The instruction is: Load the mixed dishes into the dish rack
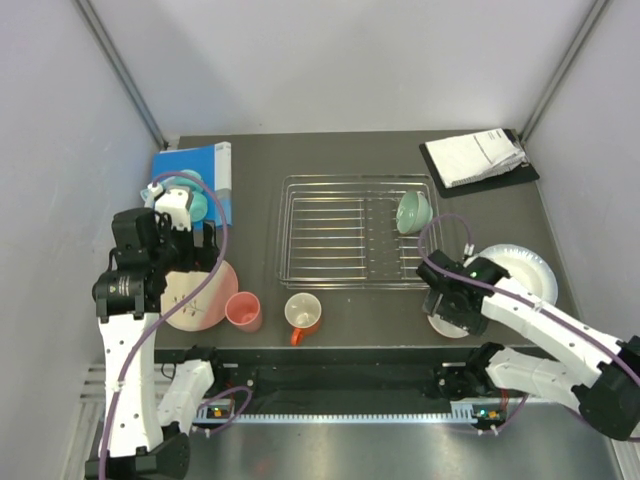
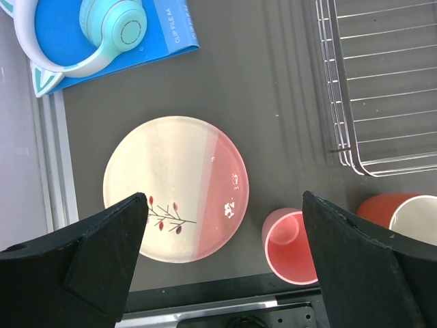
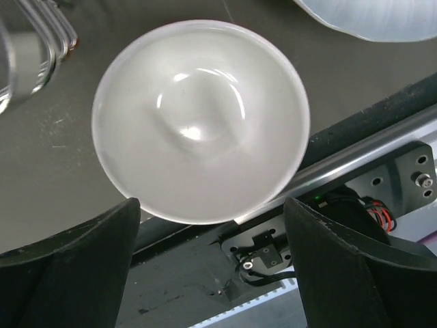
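Plate (image 2: 176,171) lies under the left claw (image 2: 224,205), jaws apart; white bowl (image 3: 200,119) under the right claw (image 3: 212,208), also apart.

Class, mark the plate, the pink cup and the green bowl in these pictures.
plate (image 2: 176,189), left wrist view, middle of its face.
pink cup (image 2: 287,244), left wrist view, inside its mouth.
green bowl (image 1: 413,212), top external view, middle of the bowl.

Mint-green bowl (image 1: 413,212) tilted inside dish rack (image 1: 330,240); plate (image 2: 176,178), cup (image 1: 243,311), mug (image 1: 303,313) outside.
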Controlling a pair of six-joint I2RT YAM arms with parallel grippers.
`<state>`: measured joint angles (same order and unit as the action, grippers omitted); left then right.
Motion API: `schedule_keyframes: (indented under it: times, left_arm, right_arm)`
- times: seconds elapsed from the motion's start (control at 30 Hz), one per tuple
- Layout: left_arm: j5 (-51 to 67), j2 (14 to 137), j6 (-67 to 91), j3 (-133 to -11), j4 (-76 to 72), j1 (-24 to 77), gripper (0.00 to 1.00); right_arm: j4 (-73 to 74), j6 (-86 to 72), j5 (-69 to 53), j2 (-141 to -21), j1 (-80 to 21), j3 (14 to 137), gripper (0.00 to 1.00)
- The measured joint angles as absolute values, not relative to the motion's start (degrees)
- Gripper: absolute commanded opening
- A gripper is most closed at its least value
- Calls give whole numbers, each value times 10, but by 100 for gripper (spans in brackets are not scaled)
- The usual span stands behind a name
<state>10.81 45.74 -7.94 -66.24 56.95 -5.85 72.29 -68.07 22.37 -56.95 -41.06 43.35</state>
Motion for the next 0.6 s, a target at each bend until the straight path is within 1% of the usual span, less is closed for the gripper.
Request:
schedule_keyframes:
  times: [0.13,0.27,0.4,0.5,0.53,0.6]
  left_arm:
    - [106,448,-84,-659,567,-58,99]
    - [106,440,-85,-653,566,-58,99]
    - [104,436,-86,-650,566,-58,99]
    - [99,432,-88,-649,566,-58,99]
    - [96,430,-90,-647,565,-58,99]
    - [93,425,-91,-643,566,-58,99]
  right_arm:
    - [700,-662,225,-590,-427,441,85]
    - [690,-642,236,-622,-462,476,86]
    - [664,-620,246,-663,-474,484,84]
    - [650,-609,256,-694,-479,481,77]
    - [643,-607,261,-703,-482,476,68]
    - [636,-601,267,-718,-487,469,59]
